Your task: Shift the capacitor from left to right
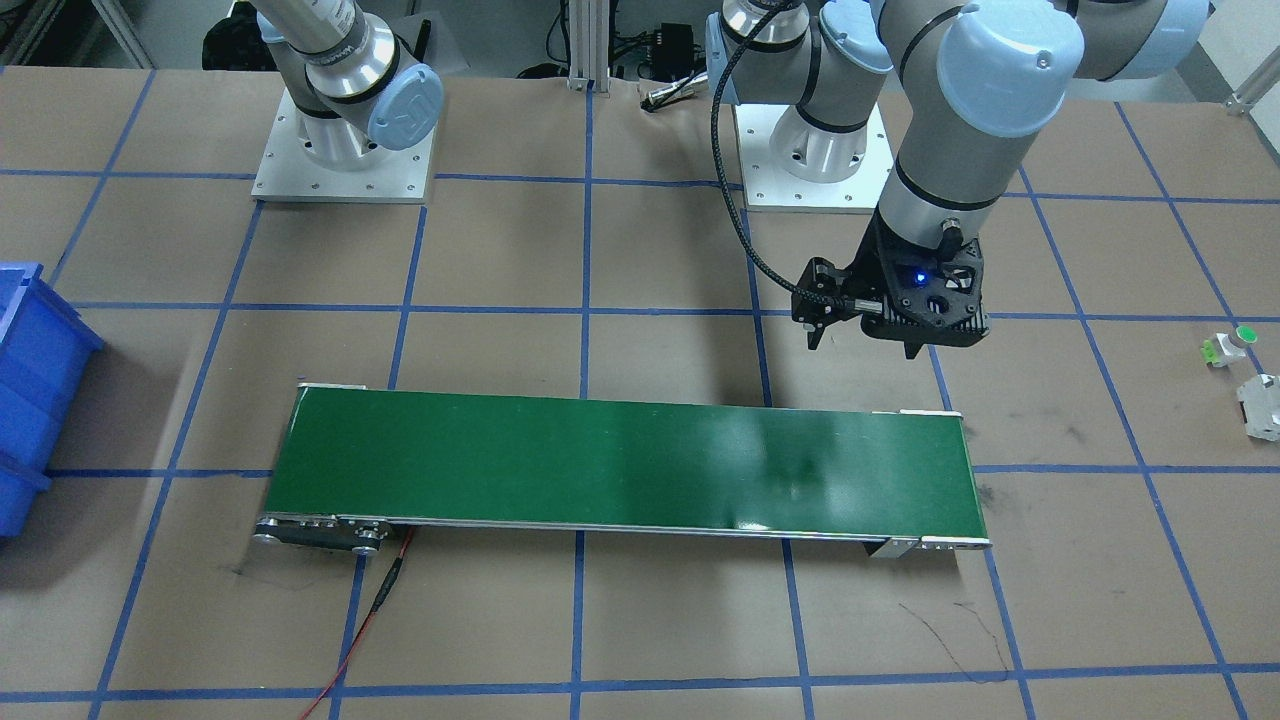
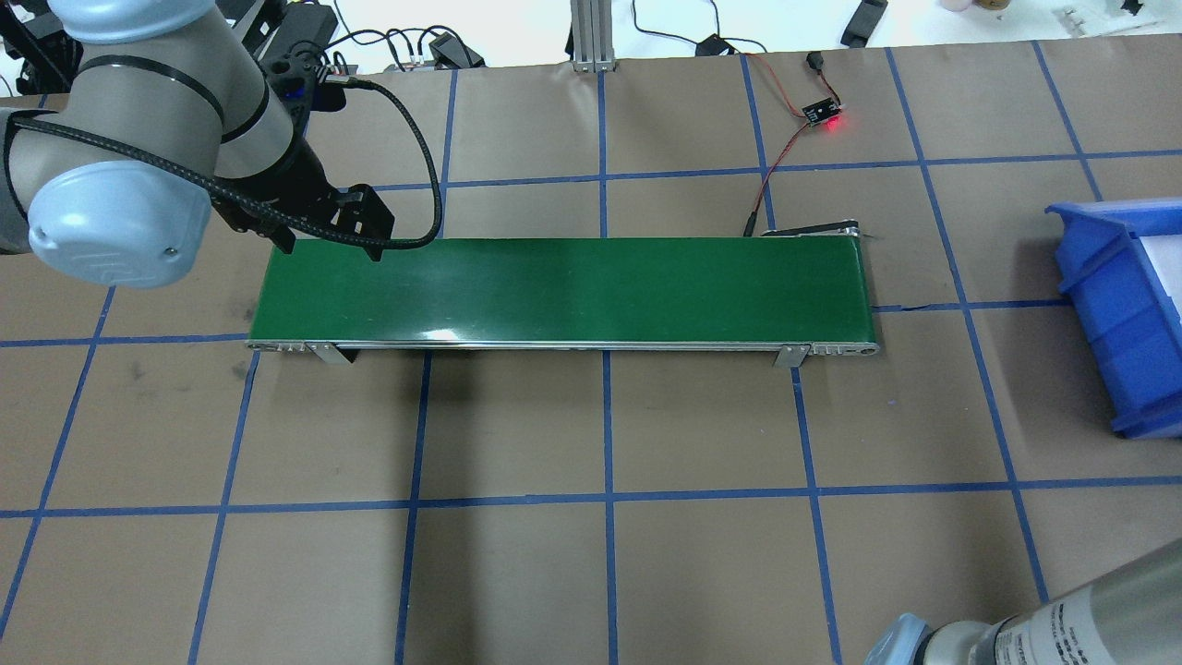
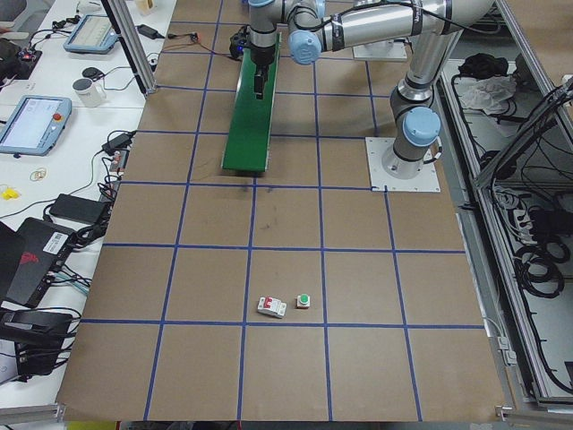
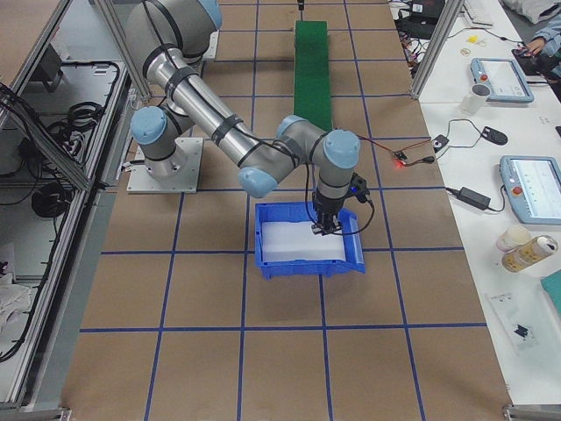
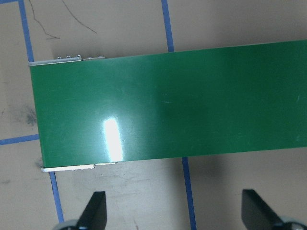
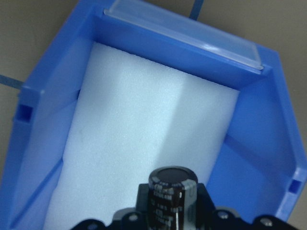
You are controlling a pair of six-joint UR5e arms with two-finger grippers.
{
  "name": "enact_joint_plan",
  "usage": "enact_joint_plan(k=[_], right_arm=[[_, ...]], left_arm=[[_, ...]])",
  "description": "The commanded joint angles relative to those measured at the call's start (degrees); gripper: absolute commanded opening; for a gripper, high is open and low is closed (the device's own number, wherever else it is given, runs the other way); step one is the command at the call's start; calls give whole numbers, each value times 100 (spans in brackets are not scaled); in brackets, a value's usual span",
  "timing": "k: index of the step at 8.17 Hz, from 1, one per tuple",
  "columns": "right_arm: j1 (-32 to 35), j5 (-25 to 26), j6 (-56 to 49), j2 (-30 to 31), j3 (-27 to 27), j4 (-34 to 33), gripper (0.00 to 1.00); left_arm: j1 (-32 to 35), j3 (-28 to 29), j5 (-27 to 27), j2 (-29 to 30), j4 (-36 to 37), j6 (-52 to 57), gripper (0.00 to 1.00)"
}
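Note:
The capacitor (image 6: pixel 171 194), a small dark cylinder with pale markings, is held between the fingers of my right gripper (image 4: pixel 323 230). It hangs just above the white foam (image 6: pixel 134 134) inside the blue bin (image 6: pixel 144 43), which also shows in the exterior right view (image 4: pixel 307 265). My left gripper (image 1: pixel 864 346) is open and empty. It hovers over the table beside the left end of the green conveyor belt (image 1: pixel 620 460). In the left wrist view its fingertips (image 5: pixel 93 211) stand wide apart, just short of the belt (image 5: pixel 168 105).
A small white piece with a green cap (image 1: pixel 1238 340) and a white blocky part (image 1: pixel 1262 405) lie on the table far beyond the belt's left end. A sensor board with a red light (image 2: pixel 825 115) and its wires sit behind the belt's right end.

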State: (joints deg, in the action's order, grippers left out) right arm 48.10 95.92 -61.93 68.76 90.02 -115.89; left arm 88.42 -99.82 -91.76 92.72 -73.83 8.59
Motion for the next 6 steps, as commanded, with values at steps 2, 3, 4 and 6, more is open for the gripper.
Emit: enact_joint_plan(k=[2, 3, 4, 6], right_arm=[[-196, -144, -144, -407, 683, -829, 0], [-196, -144, -144, -416, 683, -821, 48], [-204, -118, -170, -355, 675, -786, 99], [-187, -126, -127, 178, 613, -533, 100]], left_arm=[[0, -2, 0, 0, -9, 3, 100], [0, -2, 0, 0, -9, 3, 100], [0, -2, 0, 0, 0, 3, 100], [0, -2, 0, 0, 0, -6, 100]])
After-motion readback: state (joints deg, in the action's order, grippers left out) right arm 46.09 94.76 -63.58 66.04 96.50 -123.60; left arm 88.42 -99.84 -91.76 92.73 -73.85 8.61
